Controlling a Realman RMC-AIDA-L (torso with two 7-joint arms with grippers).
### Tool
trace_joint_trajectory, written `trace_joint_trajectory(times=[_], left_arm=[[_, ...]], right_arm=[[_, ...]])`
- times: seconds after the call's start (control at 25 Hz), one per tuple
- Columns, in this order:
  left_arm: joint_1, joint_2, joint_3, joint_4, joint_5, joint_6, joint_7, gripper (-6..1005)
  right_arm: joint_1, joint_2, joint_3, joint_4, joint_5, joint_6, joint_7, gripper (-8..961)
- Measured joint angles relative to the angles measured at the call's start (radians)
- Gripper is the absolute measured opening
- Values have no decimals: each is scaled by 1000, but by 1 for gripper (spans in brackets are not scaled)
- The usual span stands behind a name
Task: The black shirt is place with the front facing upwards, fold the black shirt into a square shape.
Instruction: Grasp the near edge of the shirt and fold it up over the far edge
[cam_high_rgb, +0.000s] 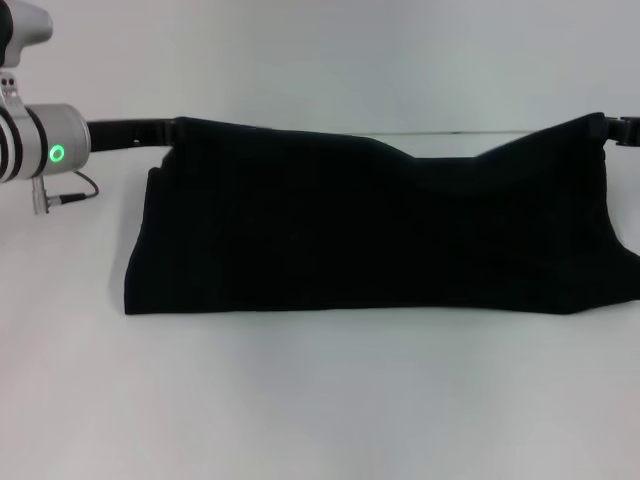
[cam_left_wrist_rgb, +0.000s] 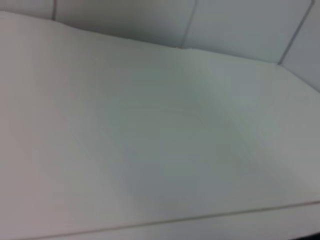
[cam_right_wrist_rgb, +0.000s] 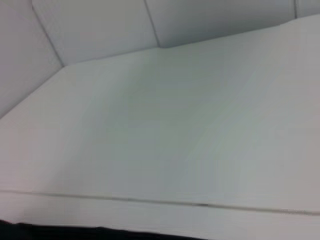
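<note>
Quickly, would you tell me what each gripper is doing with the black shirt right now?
Left gripper: at the black shirt's far left corner, lifting it.
Right gripper: at the far right corner, lifting it.

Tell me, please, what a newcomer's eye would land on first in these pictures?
First, the large plain black cotton shirt, stretched wide across the middle of the white table, its far edge lifted at both corners and sagging between them. Next, the left gripper at the far left corner and the right gripper at the far right corner, each holding the cloth up.
</note>
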Motion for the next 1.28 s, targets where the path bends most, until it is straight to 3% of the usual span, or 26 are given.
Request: trace_joint_trajectory(times=[0.44, 0.92, 1.28], left_arm=[[-22, -16, 74, -8, 2, -173, 9, 46], [-28, -35, 80, -18, -2, -245, 21, 51], [-40, -73, 79, -8, -2, -318, 60, 54]], right_arm=[[25, -2, -41, 35, 0, 170, 51, 91], [37, 5, -79, 47, 3, 242, 50, 130], [43, 43, -142, 50, 4, 342, 40, 158]])
